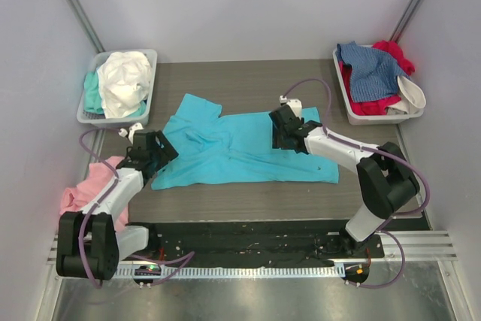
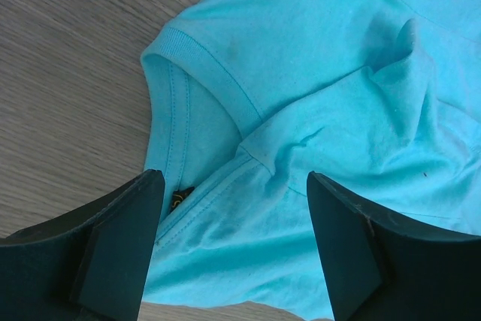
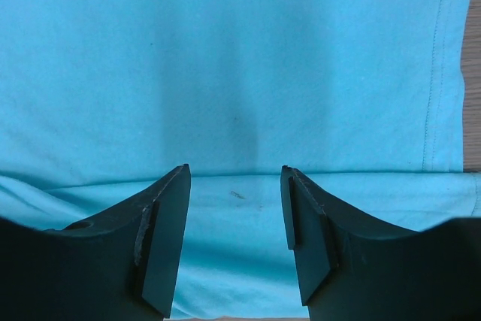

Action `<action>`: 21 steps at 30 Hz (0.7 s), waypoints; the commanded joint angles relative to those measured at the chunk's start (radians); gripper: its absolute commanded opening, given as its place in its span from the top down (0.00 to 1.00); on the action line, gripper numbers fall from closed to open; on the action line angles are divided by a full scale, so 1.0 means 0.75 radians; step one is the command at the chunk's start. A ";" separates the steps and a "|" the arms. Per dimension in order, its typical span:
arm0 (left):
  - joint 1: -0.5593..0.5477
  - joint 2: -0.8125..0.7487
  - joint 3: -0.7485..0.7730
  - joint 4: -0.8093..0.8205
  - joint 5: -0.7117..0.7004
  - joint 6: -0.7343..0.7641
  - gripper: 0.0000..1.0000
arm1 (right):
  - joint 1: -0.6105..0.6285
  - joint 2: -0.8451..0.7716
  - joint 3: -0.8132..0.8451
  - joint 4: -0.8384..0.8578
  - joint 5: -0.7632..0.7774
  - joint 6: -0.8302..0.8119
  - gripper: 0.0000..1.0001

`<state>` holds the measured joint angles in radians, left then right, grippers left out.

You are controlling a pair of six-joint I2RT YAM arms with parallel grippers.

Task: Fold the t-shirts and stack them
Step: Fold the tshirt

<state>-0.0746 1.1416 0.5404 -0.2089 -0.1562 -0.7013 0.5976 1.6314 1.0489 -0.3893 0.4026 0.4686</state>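
Grey wood-grained surface (image 1: 248,197) is carrying a turquoise t-shirt (image 1: 240,152), which is lying spread across its middle, wrinkled, with one sleeve pointing toward the far left; the left gripper (image 2: 234,186) is sitting over the shirt's left end with its jaws standing wide apart, framing the ribbed round collar (image 2: 199,65) and a small dark label (image 2: 180,197) inside the neck; whether it is touching the cloth is not clear; the right gripper (image 3: 234,178) is sitting over the shirt's right part, likewise parted and gripping nothing, its black fingers (image 3: 161,238) straddling a fold line running across the cloth, with a stitched hem (image 3: 432,73) showing beside them; a pale grey tray (image 1: 85,114) at the far left is holding a white t-shirt (image 1: 124,80) bunched over a mint t-shirt (image 1: 92,92); a second tray (image 1: 342,84) at the far right is holding a denim-blue t-shirt (image 1: 372,69) lying on a red t-shirt (image 1: 391,54); a pink t-shirt (image 1: 83,189) is lying crumpled just beside the left arm (image 1: 113,193), at the surface's left edge.
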 commanded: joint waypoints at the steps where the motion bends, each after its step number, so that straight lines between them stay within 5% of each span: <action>1: -0.005 0.028 0.049 0.086 0.004 0.025 0.21 | -0.020 -0.022 0.017 0.034 0.019 -0.011 0.41; 21: -0.005 0.057 0.010 0.092 -0.015 0.033 0.45 | -0.062 0.193 0.103 0.051 -0.007 0.013 0.41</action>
<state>-0.0761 1.2026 0.5495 -0.1738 -0.1558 -0.6937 0.5598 1.7679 1.0775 -0.3809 0.3862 0.4698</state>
